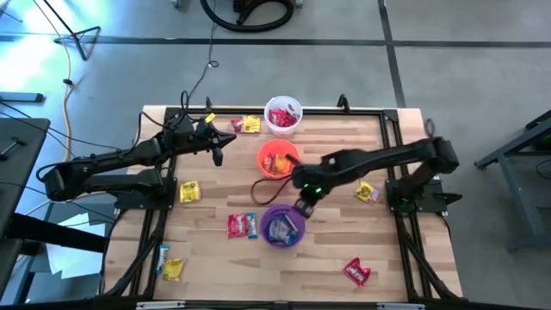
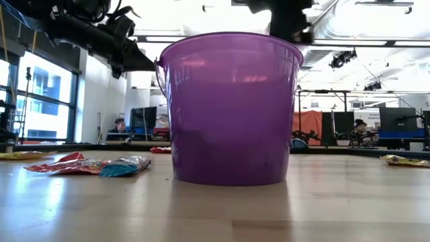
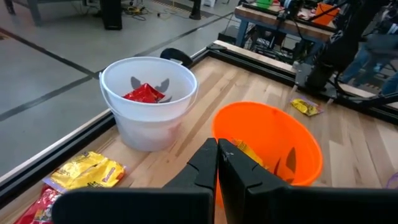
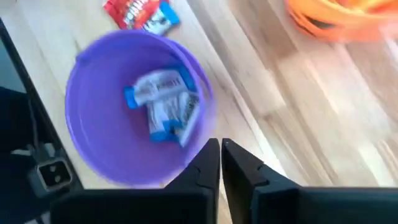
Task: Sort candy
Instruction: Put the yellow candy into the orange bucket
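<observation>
The purple cup (image 1: 282,226) (image 4: 134,109) (image 2: 228,107) holds blue-white candy (image 4: 165,106). Yellow candy lies in the orange cup (image 1: 277,159) (image 3: 267,146), and red candy (image 3: 144,93) in the white cup (image 1: 282,116) (image 3: 148,99). My right gripper (image 1: 305,205) (image 4: 221,155) is shut and empty, just above the purple cup's right rim. My left gripper (image 1: 219,148) (image 3: 217,158) is shut and empty too. It hangs left of the orange cup, above the table. Loose candy lies flat on the table: a red and a blue-white piece (image 1: 242,226) (image 4: 142,14) sit left of the purple cup.
More loose candy is spread about: yellow and red pieces (image 1: 244,125) (image 3: 84,171) near the white cup, yellow ones (image 1: 188,191) (image 1: 367,193) at mid left and right, a red one (image 1: 357,272) near right, a yellow and blue pair (image 1: 170,267) near left. A black frame (image 1: 392,129) edges the table.
</observation>
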Tool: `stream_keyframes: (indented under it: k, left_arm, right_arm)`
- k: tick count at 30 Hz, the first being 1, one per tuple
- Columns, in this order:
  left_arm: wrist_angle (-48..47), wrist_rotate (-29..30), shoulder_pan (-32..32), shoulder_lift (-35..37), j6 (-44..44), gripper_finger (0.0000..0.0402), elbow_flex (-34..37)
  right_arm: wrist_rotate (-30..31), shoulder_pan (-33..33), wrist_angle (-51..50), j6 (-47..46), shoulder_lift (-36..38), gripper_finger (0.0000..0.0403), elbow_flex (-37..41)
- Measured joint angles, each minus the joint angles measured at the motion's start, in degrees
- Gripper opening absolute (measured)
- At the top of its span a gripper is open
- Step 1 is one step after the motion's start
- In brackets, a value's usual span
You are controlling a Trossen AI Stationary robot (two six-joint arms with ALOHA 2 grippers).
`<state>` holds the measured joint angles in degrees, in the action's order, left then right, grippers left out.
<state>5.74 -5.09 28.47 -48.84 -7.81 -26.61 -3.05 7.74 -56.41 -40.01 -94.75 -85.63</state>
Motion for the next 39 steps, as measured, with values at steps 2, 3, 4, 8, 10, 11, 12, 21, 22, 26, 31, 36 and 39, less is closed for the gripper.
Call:
stream_keyframes:
  k: [2, 3, 4, 8, 10, 11, 12, 21, 22, 26, 31, 36, 39]
  left_arm:
    - [0.0, 0.58, 0.0, 0.0, -0.19, 0.0, 0.0]
    - [0.0, 0.79, 0.0, 0.0, -0.58, 0.0, 0.0]
    - [0.02, 0.79, 0.0, 0.0, -0.91, 0.0, 0.0]
    - [0.02, 1.37, 0.0, 0.0, -1.71, 0.0, 0.0]
    - [0.09, 1.44, 0.0, 0.0, -2.53, 0.0, 0.0]
    - [0.09, 1.72, 0.0, 0.0, -2.6, 0.0, 0.0]
    - [0.09, 1.82, 0.0, 0.0, -2.62, 0.0, 0.0]
    - [-0.21, 4.55, 0.0, 0.0, -4.88, 0.0, 0.0]
    - [-0.3, 4.79, 0.0, 0.0, -5.24, 0.0, 0.0]
    - [-0.45, 5.86, 0.0, 0.0, -7.15, 0.0, 0.0]
    - [-0.67, 6.04, 0.0, -0.02, -7.72, 0.0, 0.0]
    - [-1.93, 6.02, 0.0, -0.04, -8.55, 0.0, 0.0]
    - [-2.05, 6.04, 0.0, -0.04, -8.57, 0.0, 0.0]
  right_arm:
    - [-0.07, -1.24, -2.35, 0.58, 3.51, 0.0019, 3.06]
    - [-0.23, -1.92, -3.34, 0.99, 5.41, 0.002, 5.38]
    - [-0.19, -2.5, -3.73, 1.05, 7.73, 0.0017, 8.21]
    - [-2.95, -5.31, -4.45, -2.22, 18.39, 0.0003, 22.87]
    - [-3.75, -6.52, -4.86, -5.27, 22.96, 0.0013, 29.81]
    - [-4.14, -7.03, -5.09, -6.28, 25.11, 0.0021, 32.82]
    - [-4.29, -7.41, -5.12, -6.71, 26.8, 0.0032, 35.43]
    - [-1.81, -12.07, -6.72, -6.21, 28.43, 0.02, 51.02]
    - [-1.62, -12.71, -4.52, -6.08, 28.3, 0.0217, 52.17]
    - [-1.63, -15.78, 1.34, -5.94, 27.44, 0.0248, 54.78]
    - [-1.48, -18.67, 3.16, -5.25, 25.98, 0.0232, 57.05]
    - [-1.94, -19.86, 3.42, -3.48, 25.06, 0.0176, 57.68]
    - [-3.0, -19.86, 4.62, -2.59, 25.06, 0.0125, 56.6]
